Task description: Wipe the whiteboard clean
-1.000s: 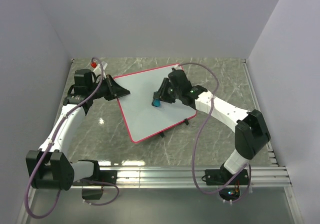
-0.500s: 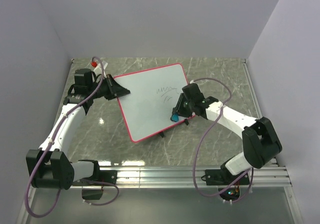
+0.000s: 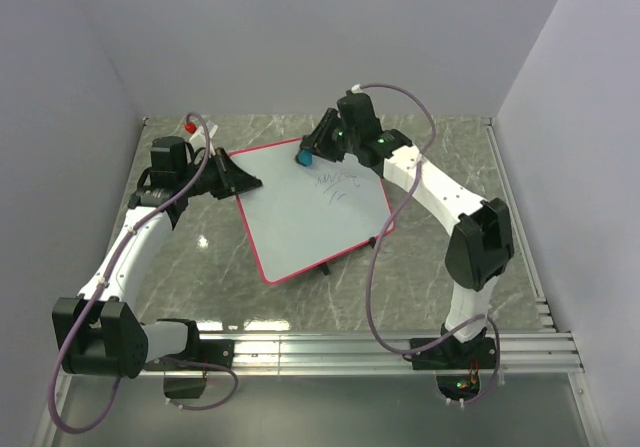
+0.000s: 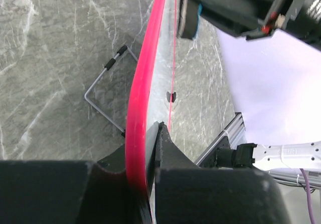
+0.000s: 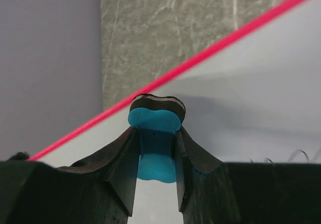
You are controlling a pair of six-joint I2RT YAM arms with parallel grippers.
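The main risk is at the board's far edge. The right gripper [image 3: 305, 154], jaws narrow and pinched on the blue eraser [image 3: 304, 155], sits right at the red frame, beyond the scribble [image 3: 335, 182]. A stroke going further out would likely drop the pad off the rim and catch the frame on the way back. A return stroke with too little pressure would skim over the ink and leave it. Too much pressure could twist the eraser between the fingers or lever the board, since only the left gripper [image 3: 237, 179] steadies it, clamped tight over the frame on the board's left edge. If that grip slips, the board will probably swing under the wiping. The whiteboard [image 3: 300, 217] is propped up at a slant on the table [image 3: 440, 157], face up, turned like a diamond, one corner towards the arm bases. Its two black feet [image 3: 375, 240] are on the edge facing near-right. I judge the long axis to run along that edge, from the near-left corner up to the right. The board does not lie flat but is raised well above the table at the held edge.
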